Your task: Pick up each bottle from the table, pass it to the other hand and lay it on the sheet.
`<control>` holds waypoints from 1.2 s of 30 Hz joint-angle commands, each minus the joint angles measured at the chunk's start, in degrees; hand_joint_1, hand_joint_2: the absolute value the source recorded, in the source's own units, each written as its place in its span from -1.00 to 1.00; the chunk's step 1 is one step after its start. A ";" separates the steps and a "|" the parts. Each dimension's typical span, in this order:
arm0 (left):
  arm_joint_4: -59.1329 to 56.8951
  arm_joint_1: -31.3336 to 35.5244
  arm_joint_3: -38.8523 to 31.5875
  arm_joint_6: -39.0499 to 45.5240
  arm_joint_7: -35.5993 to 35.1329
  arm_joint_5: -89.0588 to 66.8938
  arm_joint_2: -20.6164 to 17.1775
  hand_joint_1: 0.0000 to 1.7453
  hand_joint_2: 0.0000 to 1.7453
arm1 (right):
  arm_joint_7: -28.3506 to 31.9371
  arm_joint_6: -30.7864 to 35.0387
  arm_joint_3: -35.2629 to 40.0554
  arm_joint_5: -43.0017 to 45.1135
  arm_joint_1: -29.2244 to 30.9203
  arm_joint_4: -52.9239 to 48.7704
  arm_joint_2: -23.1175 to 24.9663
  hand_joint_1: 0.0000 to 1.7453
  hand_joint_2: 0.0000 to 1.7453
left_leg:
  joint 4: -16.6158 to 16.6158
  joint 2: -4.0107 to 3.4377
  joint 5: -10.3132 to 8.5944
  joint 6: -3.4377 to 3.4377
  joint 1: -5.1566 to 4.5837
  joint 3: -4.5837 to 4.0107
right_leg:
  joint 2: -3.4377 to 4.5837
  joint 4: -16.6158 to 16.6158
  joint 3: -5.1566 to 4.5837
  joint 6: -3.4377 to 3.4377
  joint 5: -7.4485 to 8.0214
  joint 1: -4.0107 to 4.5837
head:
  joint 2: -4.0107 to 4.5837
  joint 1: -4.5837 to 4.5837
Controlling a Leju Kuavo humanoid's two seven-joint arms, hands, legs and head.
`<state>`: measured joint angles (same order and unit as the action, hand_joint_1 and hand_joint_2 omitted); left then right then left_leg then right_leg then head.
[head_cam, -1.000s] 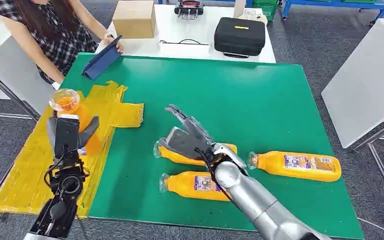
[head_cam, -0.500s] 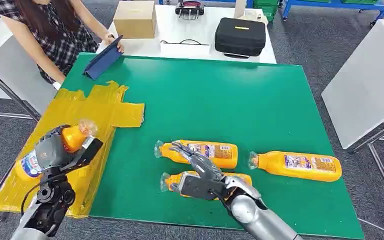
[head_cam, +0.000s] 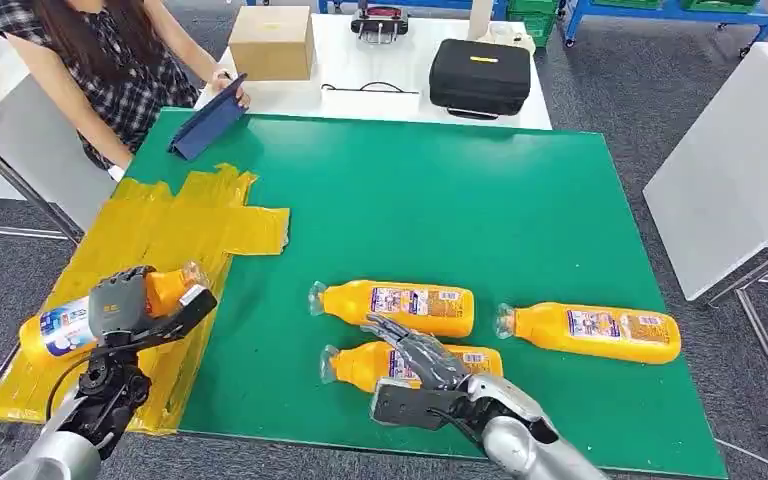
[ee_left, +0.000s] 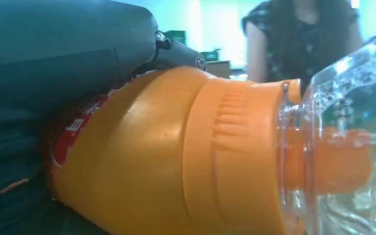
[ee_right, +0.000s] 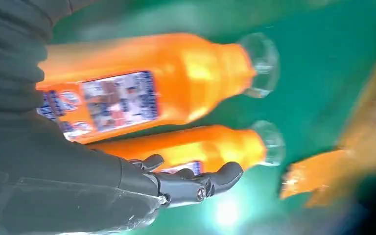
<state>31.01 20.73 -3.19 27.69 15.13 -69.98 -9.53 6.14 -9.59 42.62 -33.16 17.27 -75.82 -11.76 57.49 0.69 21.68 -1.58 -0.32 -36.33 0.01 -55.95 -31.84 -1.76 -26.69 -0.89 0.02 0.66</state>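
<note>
One bottle gripped in left hand fingers, over sheet: lay down, release. Right hand fingers spread, empty, over next bottle.

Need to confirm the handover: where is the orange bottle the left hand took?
In the head view the orange plastic bottle lies gripped in the left hand, low over the yellow sheet at the green table's near-left corner.

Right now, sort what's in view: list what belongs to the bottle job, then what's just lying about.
Job: held bottle in left robot hand; three bottles on the mat; yellow sheet; right robot hand.

Lying about: cardboard box; black case; blue tablet; cable.
</note>
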 commanded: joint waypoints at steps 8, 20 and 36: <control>1.01 -4.56 6.18 -2.04 11.38 5.91 3.87 1.00 1.00 | -3.07 1.15 -2.75 -4.76 -1.48 -0.80 -4.13 -1.00 1.00 | -0.14 0.31 0.05 0.05 -0.13 0.39 | -0.24 0.13 0.40 0.12 -0.15 -0.13 | 0.00 0.00; 12.79 -9.63 14.69 -10.92 16.96 15.32 4.03 0.82 1.00 | -2.53 0.05 -3.72 -6.64 -2.71 0.36 -6.41 -1.00 1.00 | -0.07 0.56 0.06 -0.01 -0.27 0.42 | -0.52 0.08 0.53 -0.05 -0.27 -0.30 | 0.00 0.00; 14.34 -9.71 16.65 -13.24 16.41 18.02 3.71 -1.00 -1.00 | -3.78 -1.05 -3.91 -7.22 -3.78 -0.70 -6.56 -1.00 1.00 | -0.09 0.67 0.09 0.01 -0.25 0.59 | -0.65 0.14 0.75 -0.08 -0.31 -0.28 | 0.00 0.00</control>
<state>45.62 13.19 10.10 17.81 32.24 -54.95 -7.69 3.48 -9.20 38.14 -39.95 13.38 -77.70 -18.14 57.47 1.56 21.69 -1.67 -0.57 -35.86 -0.79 -55.93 -31.19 -1.92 -26.99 -1.19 0.02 0.66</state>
